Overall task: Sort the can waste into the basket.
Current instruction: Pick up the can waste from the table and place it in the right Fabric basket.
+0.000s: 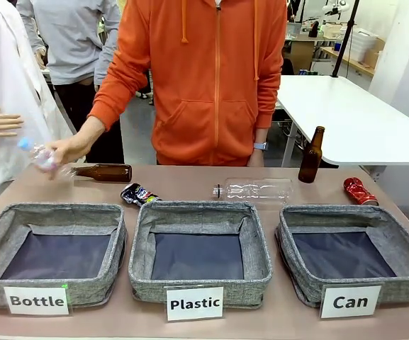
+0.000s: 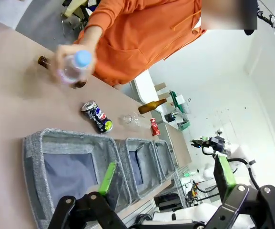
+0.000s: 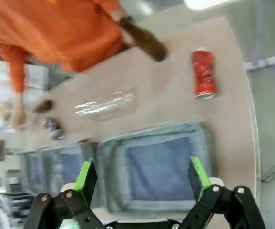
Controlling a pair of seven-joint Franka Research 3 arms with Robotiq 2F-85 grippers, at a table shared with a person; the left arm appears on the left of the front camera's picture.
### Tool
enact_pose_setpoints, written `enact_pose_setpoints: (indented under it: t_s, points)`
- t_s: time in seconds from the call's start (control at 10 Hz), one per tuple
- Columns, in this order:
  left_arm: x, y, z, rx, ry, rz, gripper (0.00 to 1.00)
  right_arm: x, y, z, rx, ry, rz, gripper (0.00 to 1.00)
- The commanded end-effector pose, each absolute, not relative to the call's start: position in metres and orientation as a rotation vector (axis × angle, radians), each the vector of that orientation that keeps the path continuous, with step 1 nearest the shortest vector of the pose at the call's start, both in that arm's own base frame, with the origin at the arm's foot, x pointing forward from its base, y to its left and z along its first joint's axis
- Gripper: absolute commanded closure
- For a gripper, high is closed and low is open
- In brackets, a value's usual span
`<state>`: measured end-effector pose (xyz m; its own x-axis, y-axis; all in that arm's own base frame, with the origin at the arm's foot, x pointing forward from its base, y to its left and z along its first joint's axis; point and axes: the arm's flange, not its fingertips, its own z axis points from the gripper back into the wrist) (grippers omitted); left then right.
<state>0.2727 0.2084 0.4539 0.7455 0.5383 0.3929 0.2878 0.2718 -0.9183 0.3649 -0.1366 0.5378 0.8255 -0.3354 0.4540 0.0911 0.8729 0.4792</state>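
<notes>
Both grippers wide, nothing held. Left gripper (image 2: pixel 166 179) hangs short of the Bottle basket (image 2: pixel 70 135); right gripper (image 3: pixel 142 175) hangs short of the Can basket (image 1: pixel 402 289). Your red can (image 1: pixel 360 191) lies on its side on the table, approx 12 o'clock of the Can basket, just past its far rim. Crushed can (image 1: pixel 139 193) lies flat at 11 o'clock of the Plastic basket (image 1: pixel 197 206), near its far-left corner. Person's hand (image 1: pixel 68 150) grips a clear btl (image 1: pixel 41 157) at the table's 10 o'clock.
</notes>
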Motion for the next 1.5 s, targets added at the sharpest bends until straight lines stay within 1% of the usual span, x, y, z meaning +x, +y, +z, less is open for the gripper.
enact_pose_setpoints:
  t_s: [0.0, 0.1, 0.2, 0.3, 0.4, 0.6, 0.7, 0.9, 1.1, 1.4]
  points:
    - [0.269, 0.209, 0.455, -1.318, -0.768, 0.173, 0.0, 0.406, -0.129, 0.519, 0.14, -0.463, -0.201, 0.0]
    - [0.269, 0.209, 0.455, -1.318, -0.768, 0.173, 0.0, 0.42, -0.116, 0.515, 0.081, -0.455, -0.121, 0.0]
    - [0.269, 0.209, 0.455, -1.318, -0.768, 0.173, 0.0, 0.425, -0.111, 0.515, 0.09, -0.473, -0.101, 0.0]
    - [0.269, 0.209, 0.455, -1.318, -0.768, 0.173, 0.0, 0.413, -0.113, 0.524, 0.165, -0.496, -0.191, 0.0]
    - [0.269, 0.209, 0.455, -1.318, -0.768, 0.173, 0.0, 0.422, -0.108, 0.506, 0.097, -0.486, -0.105, 0.0]
    - [0.269, 0.209, 0.455, -1.318, -0.768, 0.173, 0.0, 0.423, -0.109, 0.506, 0.099, -0.482, -0.112, 0.0]
    - [0.269, 0.209, 0.455, -1.318, -0.768, 0.173, 0.0, 0.443, -0.108, 0.504, 0.061, -0.446, -0.094, 0.0]
    - [0.269, 0.209, 0.455, -1.318, -0.768, 0.173, 0.0, 0.493, -0.117, 0.492, 0.051, -0.366, -0.046, 0.0]
    - [0.269, 0.209, 0.455, -1.318, -0.768, 0.173, 0.0, 0.545, -0.131, 0.47, 0.046, -0.287, -0.052, 0.0]
    - [0.269, 0.209, 0.455, -1.318, -0.768, 0.173, 0.0, 0.601, -0.142, 0.425, 0.029, -0.24, 0.002, 0.0]
